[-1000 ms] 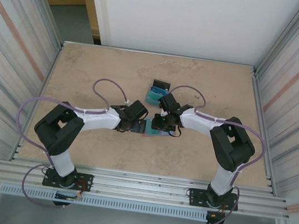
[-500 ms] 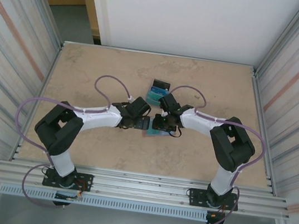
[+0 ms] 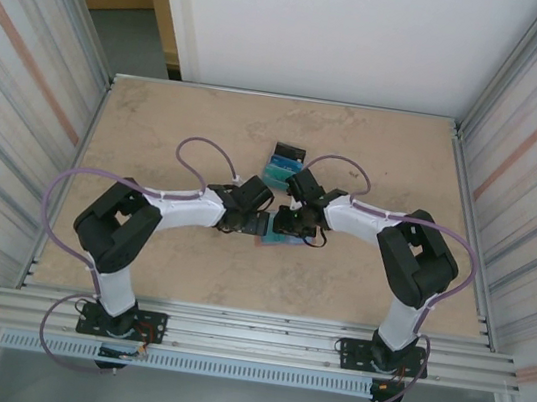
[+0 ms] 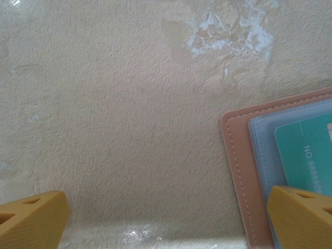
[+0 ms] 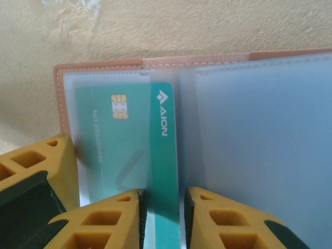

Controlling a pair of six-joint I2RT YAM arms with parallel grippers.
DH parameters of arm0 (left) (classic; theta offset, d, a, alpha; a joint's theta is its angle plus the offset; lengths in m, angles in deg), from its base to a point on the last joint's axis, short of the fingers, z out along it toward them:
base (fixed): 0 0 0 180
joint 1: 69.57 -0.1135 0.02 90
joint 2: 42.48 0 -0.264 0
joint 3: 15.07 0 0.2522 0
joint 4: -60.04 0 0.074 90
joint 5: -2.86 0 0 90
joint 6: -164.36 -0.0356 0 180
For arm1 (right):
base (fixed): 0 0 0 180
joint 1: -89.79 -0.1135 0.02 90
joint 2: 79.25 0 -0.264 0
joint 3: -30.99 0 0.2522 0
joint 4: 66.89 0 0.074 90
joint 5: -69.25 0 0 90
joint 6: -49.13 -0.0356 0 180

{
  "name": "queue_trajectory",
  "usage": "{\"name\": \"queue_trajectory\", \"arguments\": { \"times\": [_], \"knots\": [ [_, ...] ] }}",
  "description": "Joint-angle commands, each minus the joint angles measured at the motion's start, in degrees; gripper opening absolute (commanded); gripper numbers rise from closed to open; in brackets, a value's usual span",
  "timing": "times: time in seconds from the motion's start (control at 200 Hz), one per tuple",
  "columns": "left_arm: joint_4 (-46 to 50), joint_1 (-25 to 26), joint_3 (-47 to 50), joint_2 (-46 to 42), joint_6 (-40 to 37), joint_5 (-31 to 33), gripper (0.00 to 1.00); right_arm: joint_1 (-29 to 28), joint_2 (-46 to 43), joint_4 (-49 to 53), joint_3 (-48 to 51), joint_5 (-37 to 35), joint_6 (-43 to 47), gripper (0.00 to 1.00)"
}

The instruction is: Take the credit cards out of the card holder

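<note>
Card holder (image 5: 98,63) lies spread open and flat on the table (image 3: 178,127), at mid-table between the two arms. Outside is salmon-brown with pale stitching along the rim; inside shows frosted blue-grey pockets.

A teal card (image 5: 124,150) with a gold chip and white lettering sits mostly in the left pocket, with one darker strip uncovered.

Right gripper (image 5: 163,194): jaws narrow, the uncovered strip lying between the fingers; whether they actually pinch it cannot be told.

Left gripper (image 4: 163,207): spread wide, holding nothing, one finger over the holder's corner.

Loose cards (image 3: 280,167), apparently teal, blue and black, lie just beyond the holder.
</note>
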Motion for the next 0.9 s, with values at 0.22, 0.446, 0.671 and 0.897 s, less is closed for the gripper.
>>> {"name": "queue_trajectory", "arguments": {
  "times": [0.22,0.446,0.671,0.897],
  "knots": [
    [3.75,0.46,-0.1,1.44,-0.9,0.15,0.99,4.16,-2.69,-13.11,7.72,15.6,-1.39,0.21],
    [3.78,0.44,0.2,1.52,-0.69,0.15,0.99,6.02,-2.04,-19.51,9.84,22.04,-3.4,0.17],
    [3.79,0.46,0.89,1.0,-0.3,0.16,0.99,6.9,-1.65,-21.89,11.03,23.65,-4.49,0.09],
    [4.05,0.47,1.0,0.54,-0.28,0.56,0.99,8.11,-1.18,-24.6,12.24,25.43,-5.94,0.0]
  ]
}}
